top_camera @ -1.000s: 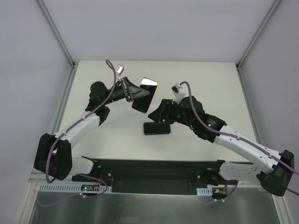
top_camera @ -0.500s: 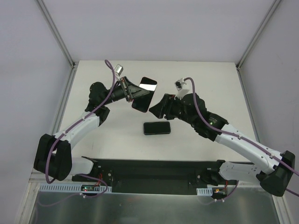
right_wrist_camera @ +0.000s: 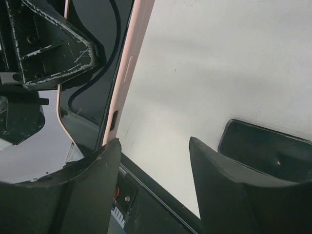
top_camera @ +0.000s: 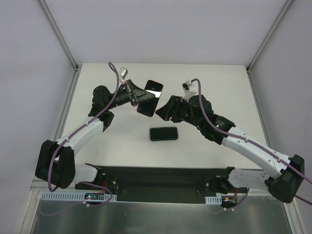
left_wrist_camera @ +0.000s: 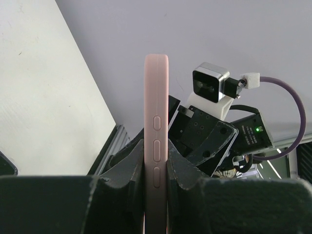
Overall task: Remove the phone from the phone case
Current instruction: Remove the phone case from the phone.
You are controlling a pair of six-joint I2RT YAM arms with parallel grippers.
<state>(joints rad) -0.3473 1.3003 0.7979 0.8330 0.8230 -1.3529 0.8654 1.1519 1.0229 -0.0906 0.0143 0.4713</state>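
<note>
pink and rubbery-looking, the phone case (left_wrist_camera: pixel 156 107) is held roughly flat in mid-air above the table (top_camera: pixel 214 83), pinched across its thickness by the left gripper (left_wrist_camera: pixel 156 161), whose jaws are closed tight on it just below the side buttons. close beside it hovers the right gripper (right_wrist_camera: pixel 153 165), its fingers (right_wrist_camera: pixel 92 165) parted and holding nothing, the pink rim just off its left finger.

flat on the table below, between the two arms and apart from both, lies a black phone (top_camera: pixel 163 133), face up and untouched. from the right wrist view a dark glossy face shows inside the pink rim, mirroring a cable; whether that is a second screen or only the case's lining cannot be told from here.

the case looks light and soft. it should flex at the corners and grip well against the pads, so a hold across the flat faces, as now, seems sound, and a corner of the lip is likely the place to peel. the phone is probably the stiffer, heavier and more fragile piece, with slick glass that could slide from a loose pinch. it would best be taken by its two long edges rather than by the faces, and set down low.
</note>
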